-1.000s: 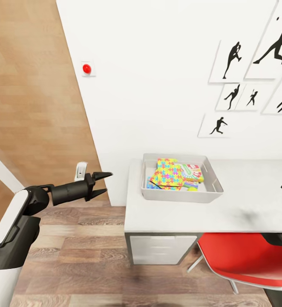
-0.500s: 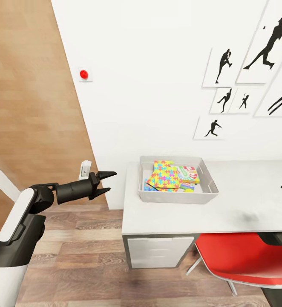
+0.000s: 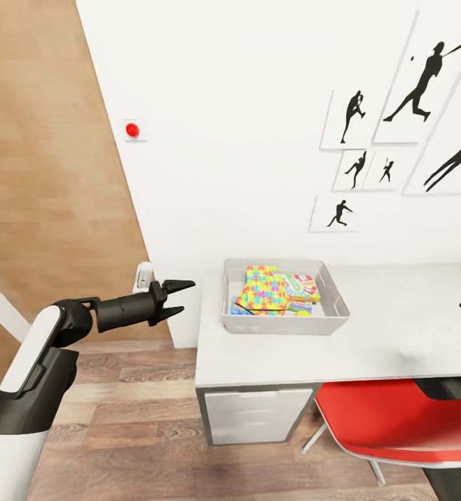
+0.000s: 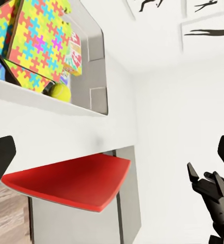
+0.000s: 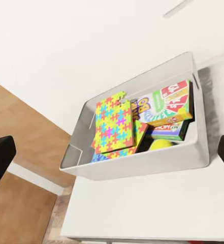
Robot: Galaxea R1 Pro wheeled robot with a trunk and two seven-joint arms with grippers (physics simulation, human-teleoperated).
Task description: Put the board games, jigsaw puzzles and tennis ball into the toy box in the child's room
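The head camera looks forward and down from well back onto the worktop [image 3: 397, 327] and wall. Both wrist cameras face the toy box [image 5: 142, 162], the left one nearer. All three views share the toy box.

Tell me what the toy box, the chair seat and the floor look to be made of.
Toy box: pale grey, smooth, probably plastic or painted metal; soft sheen, rolled rim. Chair seat: glossy red, likely moulded plastic, one curved piece. Floor: brown wood planks, visible grain and seams.
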